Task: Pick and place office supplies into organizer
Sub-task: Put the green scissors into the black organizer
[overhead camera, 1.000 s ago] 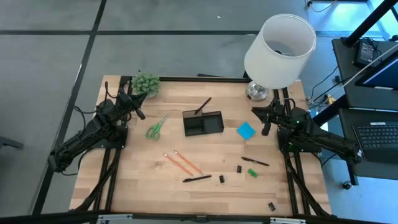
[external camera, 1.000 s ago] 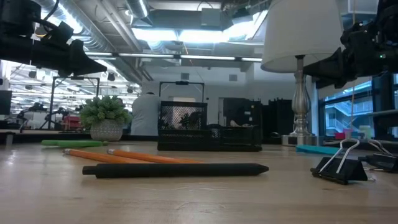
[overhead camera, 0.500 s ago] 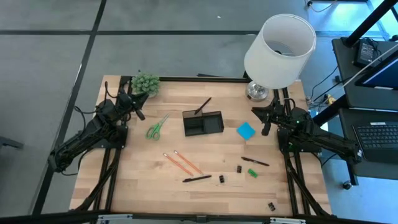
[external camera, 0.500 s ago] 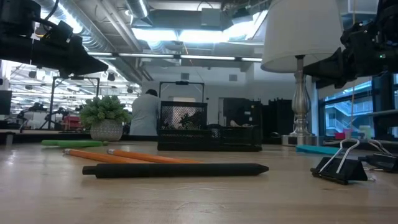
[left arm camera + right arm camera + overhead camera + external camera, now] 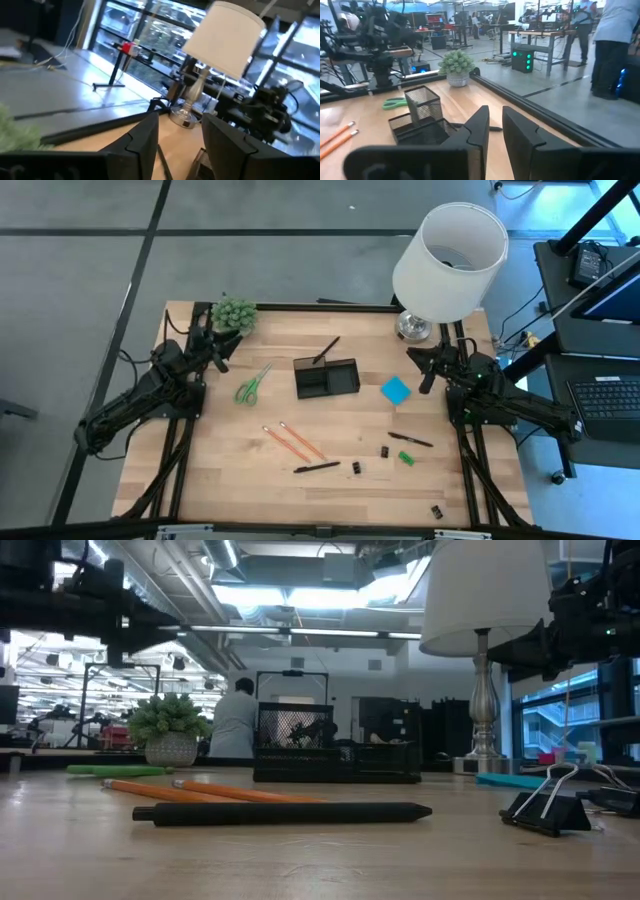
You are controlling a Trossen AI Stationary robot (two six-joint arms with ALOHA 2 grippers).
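Organizer sits at the tabletop's upper centre, nothing gathered into it yet.
I have my left hand raised at upper left, fingers apart and empty, likely readying for the scissors just below it. My right hand waits at upper right near the blue notepad, fingers nearly together on nothing. Pencils and a pen lie scattered lower down.

The tabletop was pale wood with a visible grain. The organizer was black mesh. The scissors had green handles, and the two pencils were orange. A sticky-note pad was bright blue. The pens and clips were black; a small piece was green. The lamp had a white shade; the plant was green.
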